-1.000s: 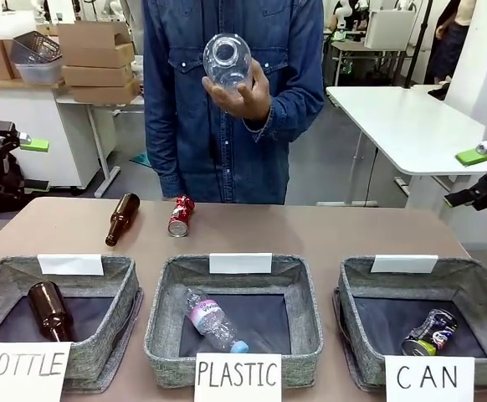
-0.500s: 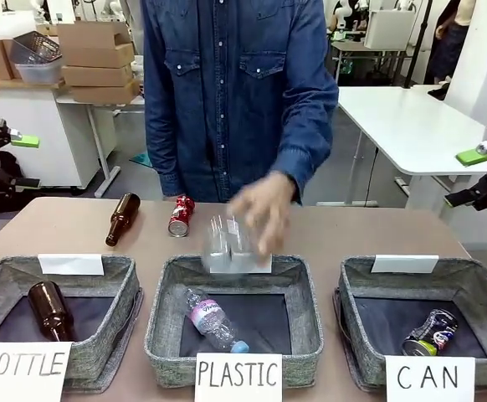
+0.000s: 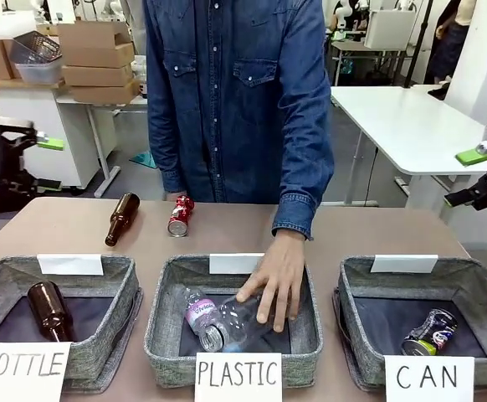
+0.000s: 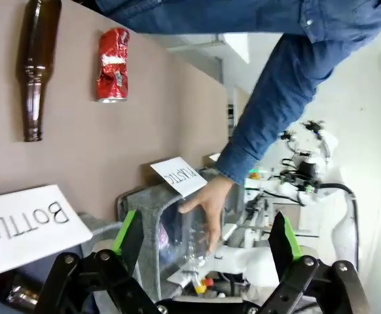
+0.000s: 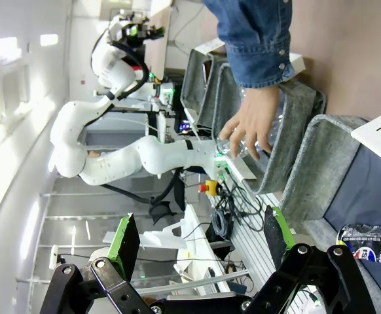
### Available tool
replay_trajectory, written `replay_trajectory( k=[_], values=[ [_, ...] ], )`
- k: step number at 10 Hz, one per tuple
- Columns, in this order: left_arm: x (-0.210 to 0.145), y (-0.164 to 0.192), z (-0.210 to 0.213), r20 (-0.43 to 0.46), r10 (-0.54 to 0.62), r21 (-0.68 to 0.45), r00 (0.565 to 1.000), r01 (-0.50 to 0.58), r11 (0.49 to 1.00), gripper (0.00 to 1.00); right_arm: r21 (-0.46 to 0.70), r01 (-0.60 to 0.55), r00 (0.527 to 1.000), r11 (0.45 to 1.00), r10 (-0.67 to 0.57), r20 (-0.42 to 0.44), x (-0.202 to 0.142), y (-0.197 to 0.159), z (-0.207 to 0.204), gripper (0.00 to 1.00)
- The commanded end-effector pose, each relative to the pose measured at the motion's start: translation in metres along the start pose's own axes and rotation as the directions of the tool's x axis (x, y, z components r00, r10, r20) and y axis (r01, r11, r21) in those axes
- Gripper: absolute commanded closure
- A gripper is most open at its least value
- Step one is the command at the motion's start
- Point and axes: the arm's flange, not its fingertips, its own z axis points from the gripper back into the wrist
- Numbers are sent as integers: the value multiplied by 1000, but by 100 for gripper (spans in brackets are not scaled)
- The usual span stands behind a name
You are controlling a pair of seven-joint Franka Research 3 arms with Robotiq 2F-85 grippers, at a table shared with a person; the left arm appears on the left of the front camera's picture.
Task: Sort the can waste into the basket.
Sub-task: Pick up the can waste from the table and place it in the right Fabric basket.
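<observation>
cans (image 3: 181, 216) (image 3: 429, 332) 2 | brown bottles (image 3: 122, 219) (image 3: 49, 311) 2 | clear plastic bottles (image 3: 200, 311) (image 3: 242, 324) 2 | baskets (image 3: 129, 295) (image 3: 163, 325) (image 3: 350, 311) 3 | signs (image 3: 22, 369) (image 3: 238, 378) (image 3: 428, 378) 6

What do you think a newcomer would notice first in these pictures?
A person's hand in a denim sleeve rests on a clear plastic bottle inside the middle grey basket signed PLASTIC. A crushed red can lies on the table beside a brown glass bottle, outside the grey basket signed CAN, which holds a dark printed can.
</observation>
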Motion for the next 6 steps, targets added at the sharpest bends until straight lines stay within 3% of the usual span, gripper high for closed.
replay_trajectory(
  k=[1,3,5,6],
  values=[
    [17,-16,-34,53,11,199,999,-21,980,0,-14,-22,1000,1000,22,-1,0,-1,1,0],
    [27,-32,-91,-17,-35,367,999,39,929,0,-14,-22,1000,1000,22,-1,0,-1,1,0],
    [40,-42,-154,-154,-88,442,984,148,885,0,-14,-22,1000,1000,22,-1,0,-1,1,0],
    [46,-46,-166,-174,-11,438,985,88,895,0,-14,-22,1000,1000,22,-1,0,-1,1,0]
  ],
)
